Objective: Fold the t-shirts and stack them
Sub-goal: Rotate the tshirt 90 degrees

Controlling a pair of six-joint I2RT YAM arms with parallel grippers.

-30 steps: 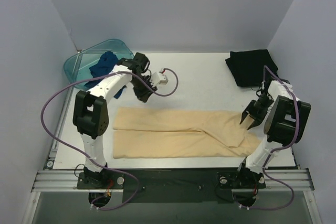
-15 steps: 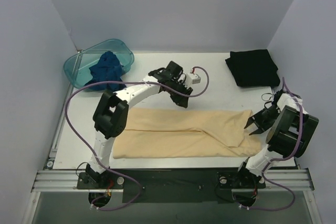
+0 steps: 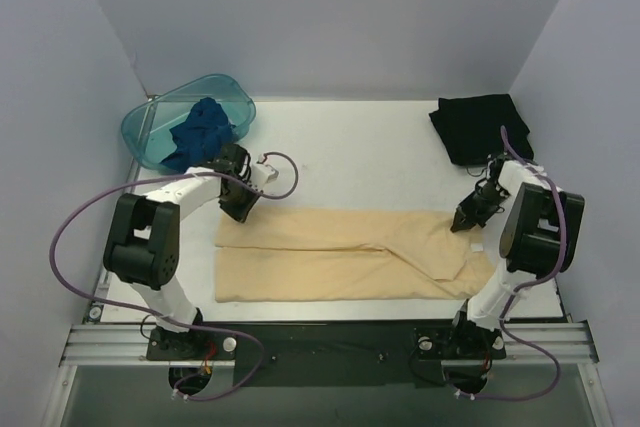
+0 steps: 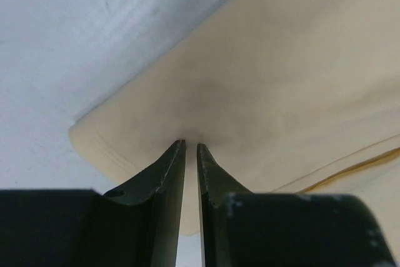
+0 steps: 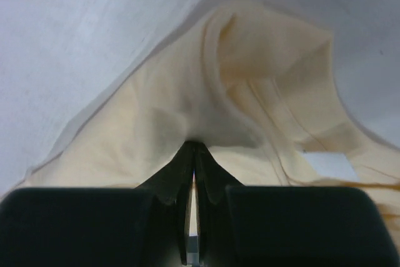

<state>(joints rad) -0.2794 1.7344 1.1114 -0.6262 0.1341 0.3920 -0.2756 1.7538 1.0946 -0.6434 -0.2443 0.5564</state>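
A pale yellow-tan pair of trousers [image 3: 340, 255] lies folded lengthwise across the near half of the table. My left gripper [image 3: 240, 209] is down at its far left corner. In the left wrist view the left gripper [image 4: 191, 144] has its jaws pinched to a thin slit on the cloth [image 4: 281, 79]. My right gripper [image 3: 467, 220] is at the trousers' far right edge. The right wrist view shows the right gripper [image 5: 194, 144] shut, with the tan cloth [image 5: 156, 123] puckered at its tips. A folded black t-shirt [image 3: 481, 127] lies at the back right. A dark blue t-shirt [image 3: 203, 127] is bunched in the basin.
The teal translucent basin [image 3: 160, 119] stands at the back left, just behind the left arm. Bare white table [image 3: 360, 152] stretches between basin and black shirt. Purple cables loop off both arms. Walls close in on three sides.
The left arm swung from above the trousers' middle back to their far left corner and its jaws narrowed. The right gripper moved inward onto the trousers' far right edge and shut.
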